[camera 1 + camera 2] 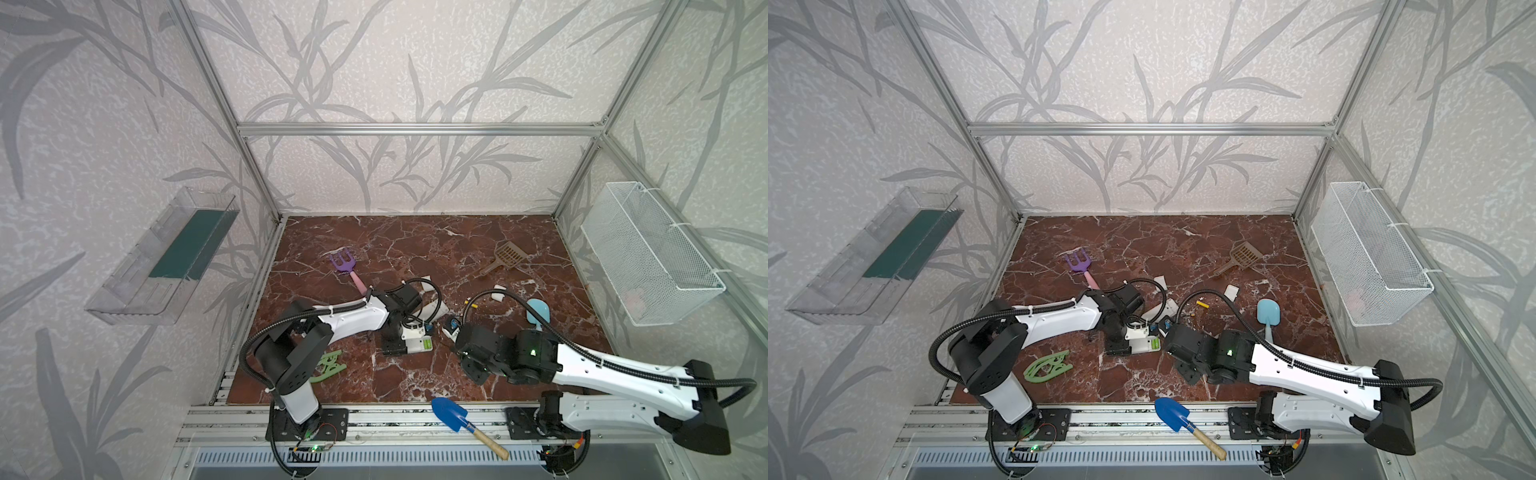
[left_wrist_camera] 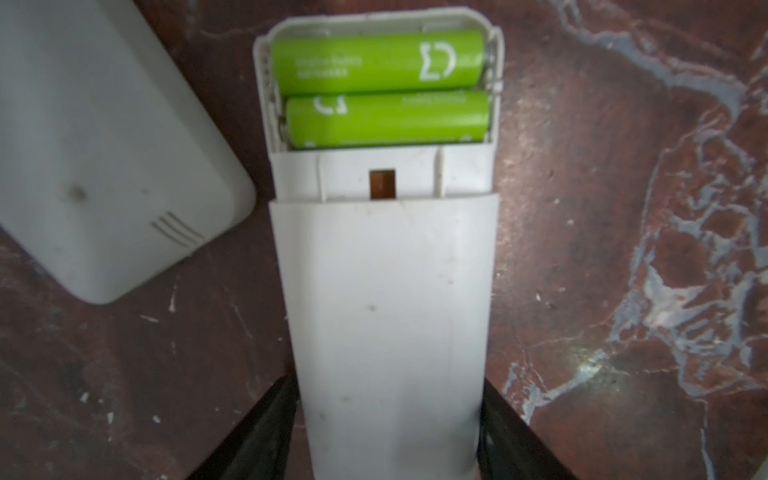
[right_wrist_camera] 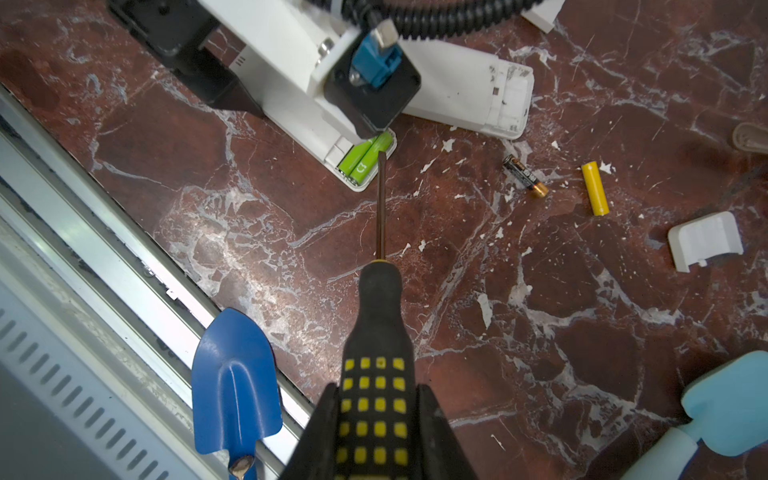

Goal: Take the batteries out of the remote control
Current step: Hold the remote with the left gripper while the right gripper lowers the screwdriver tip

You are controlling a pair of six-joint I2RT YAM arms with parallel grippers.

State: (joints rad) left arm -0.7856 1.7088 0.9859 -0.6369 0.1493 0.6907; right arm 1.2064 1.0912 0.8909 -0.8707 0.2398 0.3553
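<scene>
The white remote control (image 2: 386, 291) lies back-up on the marble floor with its battery bay uncovered. Two light green batteries (image 2: 376, 62) (image 2: 386, 118) sit side by side in the bay. My left gripper (image 2: 388, 436) straddles the remote's other end, a black finger pressed against each long side. My right gripper (image 3: 376, 399) is shut on the black-and-yellow screwdriver (image 3: 380, 316). Its tip (image 3: 381, 156) is in the air, short of the green batteries (image 3: 365, 160). A yellow battery (image 3: 595, 189) and a black-and-copper one (image 3: 525, 178) lie loose on the floor. In both top views the remote (image 1: 417, 344) (image 1: 1144, 345) lies between the arms.
A second white remote (image 3: 465, 95) lies close behind the first, and a white battery cover (image 3: 704, 241) lies near the loose batteries. Around them are a blue trowel (image 1: 449, 413), purple rake (image 1: 343, 262), brown scoop (image 1: 507, 253), light blue spade (image 1: 538, 311) and green piece (image 1: 328, 365).
</scene>
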